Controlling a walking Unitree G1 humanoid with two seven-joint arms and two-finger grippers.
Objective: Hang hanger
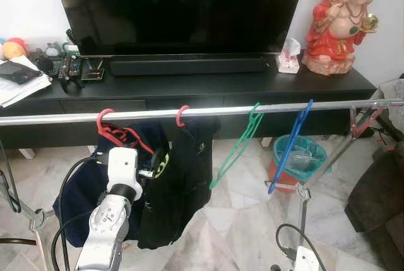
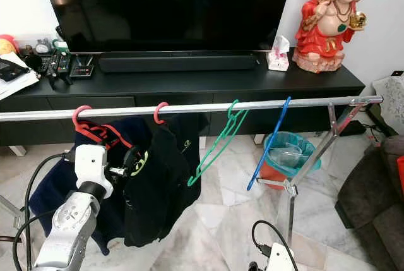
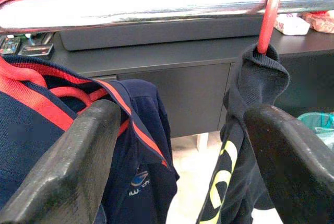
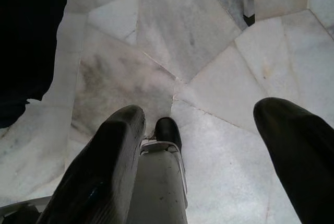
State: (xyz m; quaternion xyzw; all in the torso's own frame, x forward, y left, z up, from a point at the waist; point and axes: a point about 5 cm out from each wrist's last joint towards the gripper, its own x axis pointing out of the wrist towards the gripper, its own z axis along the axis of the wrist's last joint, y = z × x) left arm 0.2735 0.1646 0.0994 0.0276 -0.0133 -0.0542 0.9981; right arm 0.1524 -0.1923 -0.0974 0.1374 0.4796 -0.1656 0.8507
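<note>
A silver rail (image 1: 208,111) runs across in front of me. On it hang a red hanger (image 1: 103,123) carrying a navy garment (image 3: 141,130), and a pink-red hanger (image 1: 182,115) carrying a black shirt (image 1: 180,189). Further right, an empty green hanger (image 1: 243,138) and an empty blue hanger (image 1: 290,146) hang on the same rail. My left gripper (image 3: 182,145) is raised just below the rail, between the navy garment and the black shirt. It is open and holds nothing. My right gripper (image 4: 203,112) hangs low, open, pointing at the marble floor (image 4: 209,41).
Behind the rail stands a black TV cabinet (image 1: 240,84) with a TV (image 1: 183,6), a red statue (image 1: 334,24) and clutter (image 1: 38,66) at its left end. A teal bin (image 1: 300,154) sits under the rail. Rack legs (image 1: 303,195) stand at right, beside a dark sofa (image 1: 379,195).
</note>
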